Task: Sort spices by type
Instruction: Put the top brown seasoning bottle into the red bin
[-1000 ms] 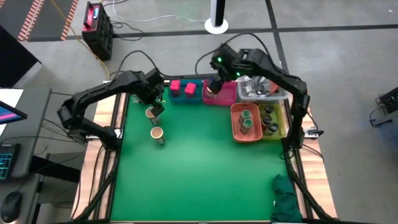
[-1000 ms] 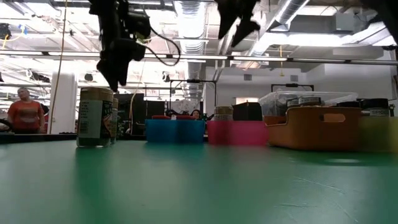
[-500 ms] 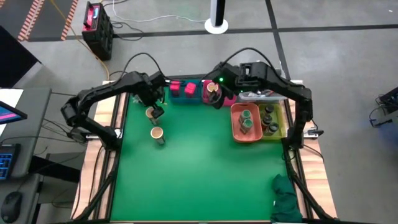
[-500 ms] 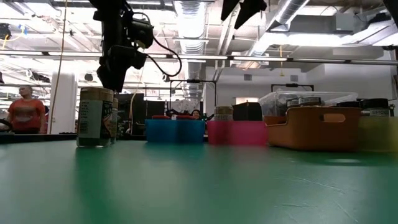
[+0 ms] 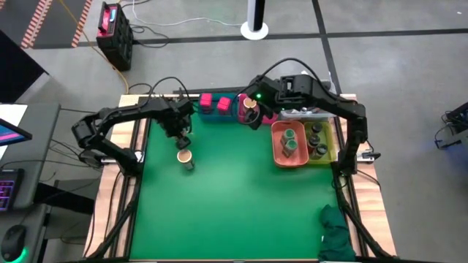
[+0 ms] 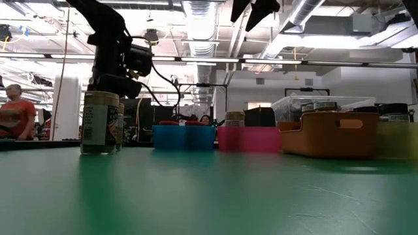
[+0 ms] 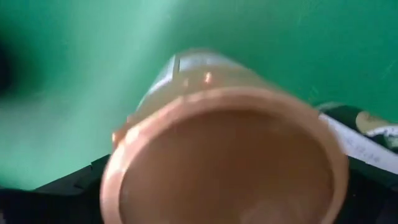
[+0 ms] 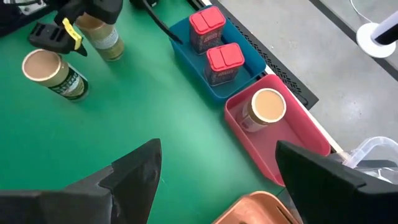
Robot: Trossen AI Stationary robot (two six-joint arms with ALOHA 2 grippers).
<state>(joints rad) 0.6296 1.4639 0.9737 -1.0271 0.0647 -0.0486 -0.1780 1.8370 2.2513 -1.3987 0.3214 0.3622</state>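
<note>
Tan-lidded jar [image 5: 178,133] stood on the green tabletop [image 5: 241,204] between the spread fingers of the left claw [image 5: 179,130], not clamped. Another tan jar [image 5: 185,156] stood just beside that claw. The right claw [image 5: 252,117], fingers apart and empty, hovered above the jar in the pink bin [image 8: 292,143].

From above, the left gripper [image 5: 180,134] covers the tan-topped jar [image 7: 224,155] under it, so only a sliver shows; its wrist camera sees that lid blurred and cut off at the frame's lower edge. At table height the right gripper [image 6: 256,8] is cropped by the top edge. The yellow bin [image 5: 330,148] holds jars too small to tell apart.
</note>
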